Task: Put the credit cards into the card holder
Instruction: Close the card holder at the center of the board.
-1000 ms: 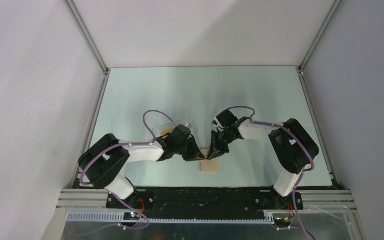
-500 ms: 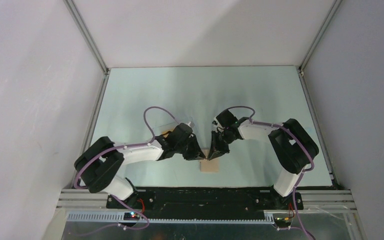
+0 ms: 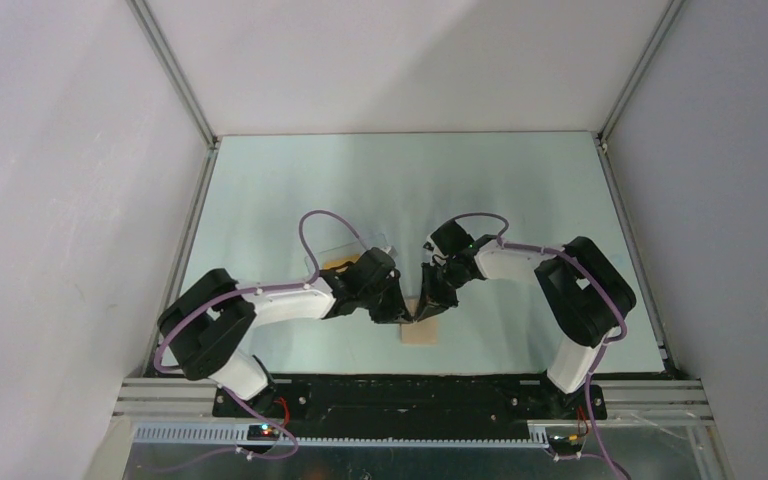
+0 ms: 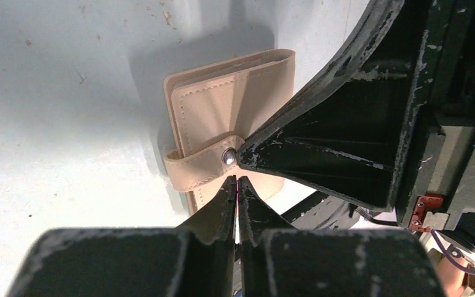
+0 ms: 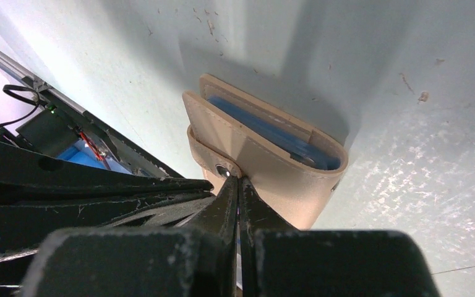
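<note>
Saw card holder (image 3: 421,332) folded shut, strap snapped, flat on table (image 3: 520,190) near arm bases. Found left gripper (image 4: 235,185) pinched tight, tips at strap edge; right gripper (image 5: 238,184) likewise pressed together, tips at snap (image 4: 228,156). Farther back, glimpsed orange credit cards (image 3: 335,263) in clear box (image 3: 328,252) behind left arm.

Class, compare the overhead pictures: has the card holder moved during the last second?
No. The card holder keeps the same spot, equally far from the black base rail along the near edge.
</note>
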Robot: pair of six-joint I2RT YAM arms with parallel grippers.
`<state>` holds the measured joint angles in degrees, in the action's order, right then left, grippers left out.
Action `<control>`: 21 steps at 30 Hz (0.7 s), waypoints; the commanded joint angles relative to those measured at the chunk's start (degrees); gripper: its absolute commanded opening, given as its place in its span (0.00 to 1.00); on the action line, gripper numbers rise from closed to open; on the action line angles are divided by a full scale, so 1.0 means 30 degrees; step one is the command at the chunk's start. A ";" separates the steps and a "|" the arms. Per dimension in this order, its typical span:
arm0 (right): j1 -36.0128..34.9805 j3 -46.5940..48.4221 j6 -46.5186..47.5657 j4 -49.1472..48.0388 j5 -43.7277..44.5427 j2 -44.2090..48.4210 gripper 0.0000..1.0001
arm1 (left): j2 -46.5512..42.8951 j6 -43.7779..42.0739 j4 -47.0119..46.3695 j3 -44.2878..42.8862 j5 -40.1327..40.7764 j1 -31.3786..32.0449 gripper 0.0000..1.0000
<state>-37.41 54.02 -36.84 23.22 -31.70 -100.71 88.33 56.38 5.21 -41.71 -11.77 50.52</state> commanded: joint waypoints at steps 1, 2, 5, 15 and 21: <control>-0.0291 -0.0067 0.0251 0.0215 0.0760 0.0318 0.00 | -0.0035 -0.0449 0.0197 -0.0430 0.0797 0.0148 0.07; -0.0323 -0.0067 0.0245 0.0280 0.0792 0.0456 0.00 | -0.0033 -0.0416 0.0196 -0.0411 0.0893 0.0135 0.07; -0.0399 -0.0052 0.0331 0.0541 0.0878 0.0671 0.00 | -0.0014 -0.0347 0.0220 -0.0393 0.1009 0.0134 0.06; -0.0833 -0.0095 0.0466 0.0653 0.1180 0.0361 0.00 | 0.0223 -0.0087 0.0198 -0.0267 0.1437 0.0137 0.07; -0.0891 -0.0503 0.0360 0.0362 0.1370 0.0188 0.00 | 0.0914 -0.0022 0.0248 -0.0240 0.1528 0.0205 0.07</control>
<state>-39.16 54.02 -36.82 23.46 -30.37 -100.16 89.54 56.53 5.65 -41.71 -9.02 50.68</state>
